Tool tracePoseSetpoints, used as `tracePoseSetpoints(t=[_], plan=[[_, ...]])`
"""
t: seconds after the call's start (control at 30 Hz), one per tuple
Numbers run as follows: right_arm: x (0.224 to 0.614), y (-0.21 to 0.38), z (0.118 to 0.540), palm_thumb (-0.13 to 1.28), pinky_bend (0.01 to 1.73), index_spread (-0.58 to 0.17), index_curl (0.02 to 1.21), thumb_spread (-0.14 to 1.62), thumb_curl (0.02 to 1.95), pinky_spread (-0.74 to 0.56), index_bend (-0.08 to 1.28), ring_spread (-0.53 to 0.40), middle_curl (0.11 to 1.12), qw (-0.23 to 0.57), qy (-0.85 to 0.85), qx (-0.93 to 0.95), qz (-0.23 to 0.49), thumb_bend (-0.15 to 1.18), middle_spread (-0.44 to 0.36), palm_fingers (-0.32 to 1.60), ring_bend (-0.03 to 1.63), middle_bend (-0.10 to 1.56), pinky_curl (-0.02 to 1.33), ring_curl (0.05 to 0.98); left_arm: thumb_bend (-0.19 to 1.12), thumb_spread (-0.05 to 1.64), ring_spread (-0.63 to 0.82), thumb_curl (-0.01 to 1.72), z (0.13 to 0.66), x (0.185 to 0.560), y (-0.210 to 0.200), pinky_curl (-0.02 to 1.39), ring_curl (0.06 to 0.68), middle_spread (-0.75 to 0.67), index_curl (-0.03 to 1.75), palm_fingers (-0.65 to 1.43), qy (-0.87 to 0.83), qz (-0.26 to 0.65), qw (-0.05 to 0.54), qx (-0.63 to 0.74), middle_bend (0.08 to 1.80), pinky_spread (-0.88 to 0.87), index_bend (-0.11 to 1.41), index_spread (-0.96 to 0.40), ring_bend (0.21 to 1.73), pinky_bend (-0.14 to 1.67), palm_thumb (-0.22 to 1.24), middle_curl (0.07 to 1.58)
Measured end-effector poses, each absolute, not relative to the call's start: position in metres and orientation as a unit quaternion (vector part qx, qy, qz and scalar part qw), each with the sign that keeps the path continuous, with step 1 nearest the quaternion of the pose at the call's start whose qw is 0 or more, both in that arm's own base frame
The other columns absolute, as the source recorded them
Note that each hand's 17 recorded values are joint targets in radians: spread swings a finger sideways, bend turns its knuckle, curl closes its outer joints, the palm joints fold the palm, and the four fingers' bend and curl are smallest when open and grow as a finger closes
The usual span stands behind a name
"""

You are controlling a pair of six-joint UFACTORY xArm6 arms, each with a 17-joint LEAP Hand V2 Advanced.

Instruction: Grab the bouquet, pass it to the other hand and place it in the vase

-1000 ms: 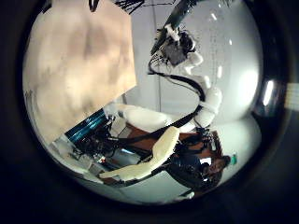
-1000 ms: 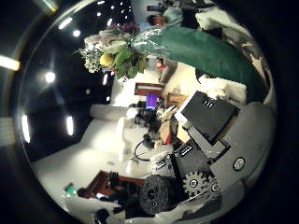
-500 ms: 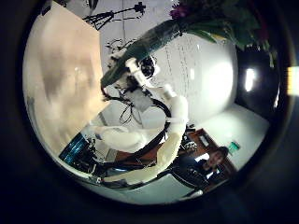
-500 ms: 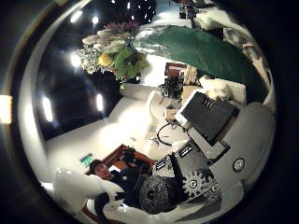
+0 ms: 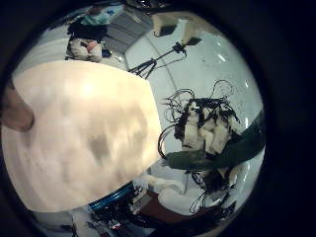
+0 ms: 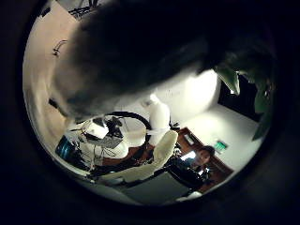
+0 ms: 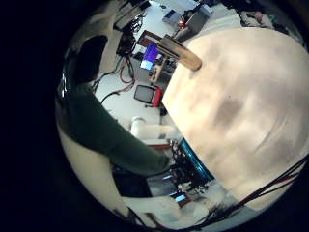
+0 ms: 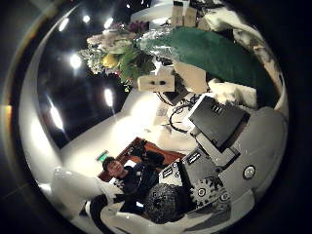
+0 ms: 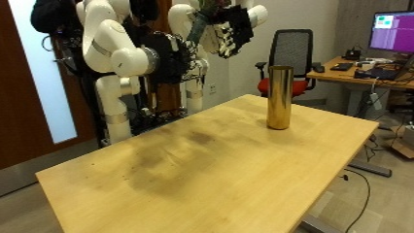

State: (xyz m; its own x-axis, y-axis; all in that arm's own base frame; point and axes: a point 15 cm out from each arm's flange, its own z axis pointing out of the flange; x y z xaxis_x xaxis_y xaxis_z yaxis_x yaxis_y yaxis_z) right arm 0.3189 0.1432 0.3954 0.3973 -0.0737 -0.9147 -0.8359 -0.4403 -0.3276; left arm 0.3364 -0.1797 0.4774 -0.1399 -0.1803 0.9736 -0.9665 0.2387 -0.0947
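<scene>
High above the table's back edge, my right hand (image 9: 205,31) is shut on the bouquet's green wrapper (image 9: 195,27). In the right thumb view the wrapper (image 8: 205,54) leads to pale and yellow flowers (image 8: 112,51). My left hand (image 9: 237,34) hangs right beside it with its fingers loosely spread, and a white part of the left hand (image 8: 159,80) shows by the flowers. A dark blurred mass of the bouquet (image 6: 141,47) fills the left thumb view, with green leaves (image 6: 251,84) at one side. The tall golden vase (image 9: 278,97) stands upright on the wooden table (image 9: 194,165), far below both hands.
The left little finger view looks down on the table (image 5: 79,138), with the vase (image 5: 14,107) at its rim and the right hand (image 5: 212,133) on the wrapper (image 5: 217,153). An office chair (image 9: 293,49) and a desk with a monitor (image 9: 393,34) stand behind.
The left palm has closed in on the bouquet, which now fills its thumb view. The left hand has come into the right thumb view beside the flowers. The right hand keeps its hold.
</scene>
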Motion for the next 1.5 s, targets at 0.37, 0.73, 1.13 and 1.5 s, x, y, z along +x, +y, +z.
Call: tracePoseSetpoints(t=[0.37, 0.73, 1.13, 1.5], plan=[[0.327, 0.153, 0.384, 1.21, 0.99, -0.21, 0.84, 0.15, 0.95, -0.26, 1.16, -0.193, 0.82, 0.425, 0.328, -0.723, 0.435, -0.02, -0.126, 1.11, 1.4, 1.28, 1.18, 0.663, 0.05, 0.9, -0.47, 0.39, 0.493, 0.342, -0.176, 0.41, 0.341, -0.44, 0.34, 1.15, -0.588, 0.44, 0.513, 0.443, 0.89, -0.58, 0.16, -0.15, 1.03, 0.83, 0.72, 0.67], [0.342, 0.129, 0.357, 0.87, 1.02, -0.26, 0.74, 0.75, 0.73, -0.4, 0.57, -0.241, 0.74, 0.462, 0.401, -0.668, 0.423, -0.04, -0.154, 0.56, 1.31, 1.05, 1.02, 0.627, -0.02, 0.39, -0.45, 0.66, 0.511, 0.354, -0.165, 0.53, 0.519, -0.52, 0.71, 1.11, -0.585, 0.495, 0.474, 0.432, 1.06, -0.65, 0.47, -0.57, 1.35, 1.06, 1.1, 0.87], [0.346, 0.121, 0.35, 0.84, 0.38, -0.304, 0.44, 0.96, 0.55, 0.21, 0.31, 0.082, 0.39, 0.486, 0.42, -0.633, 0.433, -0.02, -0.002, 0.01, 0.57, 0.38, 0.58, 0.29, -0.02, 0.2, -0.43, 0.8, 0.564, 0.361, -0.118, 0.57, 0.539, -0.51, 1.15, 1.06, -0.608, 0.564, 0.329, 0.452, 1.11, -0.64, 0.36, -0.74, 1.4, 1.07, 1.11, 0.93], [0.348, 0.126, 0.344, 0.85, 0.29, -0.323, 0.35, 0.96, 0.51, 0.29, 0.16, 0.139, 0.32, 0.481, 0.422, -0.634, 0.434, -0.02, 0.039, 0.06, 0.39, 0.19, 0.43, 0.231, -0.02, 0.17, -0.43, 0.85, 0.609, 0.369, -0.059, 0.59, 0.535, -0.49, 1.4, 1.08, -0.588, 0.623, 0.197, 0.477, 1.1, -0.65, 0.24, -0.77, 1.39, 1.03, 1.1, 0.95]])
